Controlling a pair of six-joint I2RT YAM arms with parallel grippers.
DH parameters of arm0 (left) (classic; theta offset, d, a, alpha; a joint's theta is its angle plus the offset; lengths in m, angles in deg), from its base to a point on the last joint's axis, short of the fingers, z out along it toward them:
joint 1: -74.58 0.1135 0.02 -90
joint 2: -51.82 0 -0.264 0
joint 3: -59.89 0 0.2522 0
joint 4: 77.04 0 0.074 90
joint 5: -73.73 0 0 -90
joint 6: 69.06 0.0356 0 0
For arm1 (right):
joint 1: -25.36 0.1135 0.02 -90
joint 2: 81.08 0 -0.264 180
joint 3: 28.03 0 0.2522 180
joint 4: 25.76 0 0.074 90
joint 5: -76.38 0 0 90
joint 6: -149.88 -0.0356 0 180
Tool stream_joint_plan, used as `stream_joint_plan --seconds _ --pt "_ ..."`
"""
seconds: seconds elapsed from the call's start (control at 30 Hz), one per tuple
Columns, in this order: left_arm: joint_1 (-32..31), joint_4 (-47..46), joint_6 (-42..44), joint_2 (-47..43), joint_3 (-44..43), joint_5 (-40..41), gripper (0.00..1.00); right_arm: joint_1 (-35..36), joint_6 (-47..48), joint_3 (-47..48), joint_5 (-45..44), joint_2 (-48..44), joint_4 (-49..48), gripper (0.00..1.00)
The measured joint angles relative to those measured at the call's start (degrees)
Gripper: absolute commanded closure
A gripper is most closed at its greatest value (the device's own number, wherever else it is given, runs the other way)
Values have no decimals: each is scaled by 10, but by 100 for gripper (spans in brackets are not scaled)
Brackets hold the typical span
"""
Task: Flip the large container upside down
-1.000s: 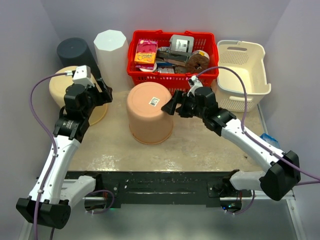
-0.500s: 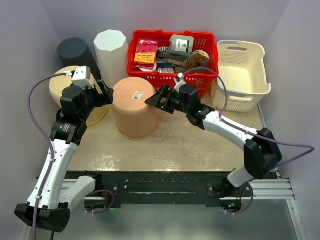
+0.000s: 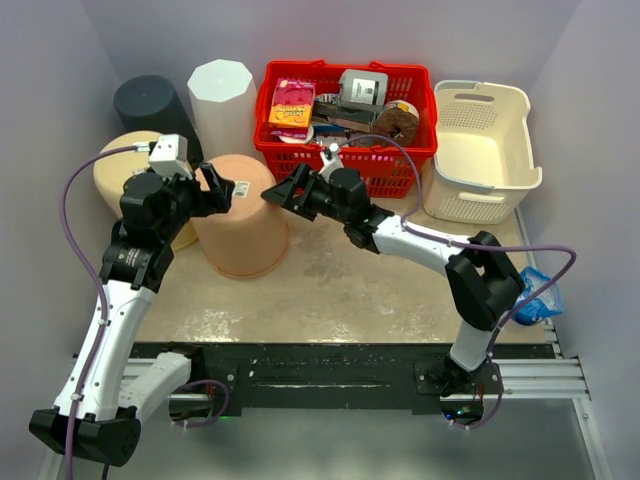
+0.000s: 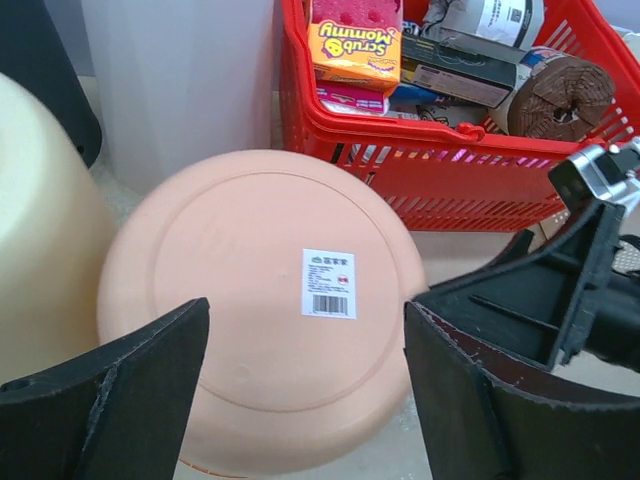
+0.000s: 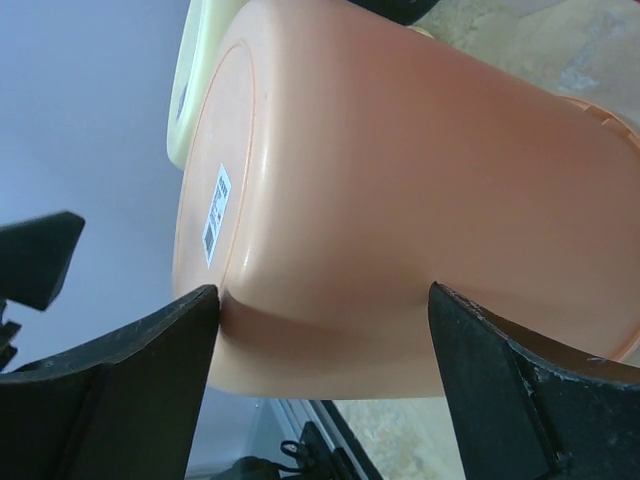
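The large container [image 3: 240, 225] is a peach plastic tub. It stands mouth-down on the table, its flat bottom with a barcode label facing up. My left gripper [image 3: 214, 190] is open at the tub's upper left edge; in the left wrist view its jaws [image 4: 305, 305] hover over the tub's bottom [image 4: 230, 300]. My right gripper [image 3: 284, 192] is open against the tub's upper right side. In the right wrist view the tub [image 5: 400, 180] sits between its open fingers [image 5: 323, 290], and one finger [image 5: 150, 350] touches the bottom edge.
A red basket [image 3: 400, 165] full of packets stands just behind the right gripper. A white laundry basket [image 3: 522, 130] is at the back right. A cream tub [image 3: 115, 175], a dark bin [image 3: 148, 98] and a tall white bin [image 3: 222, 95] crowd the back left. A blue bag [image 3: 537, 290] lies at the right edge.
The peach tub has slid left across the table, mouth still down. My right arm has stretched left with it, jaws against its side. My left arm has barely moved.
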Motion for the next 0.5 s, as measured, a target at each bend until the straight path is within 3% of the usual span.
stream_joint_plan --seconds 0.5 --pt "0 -33 0 10 79 -80 18 -3 16 176 -3 136 20 14"
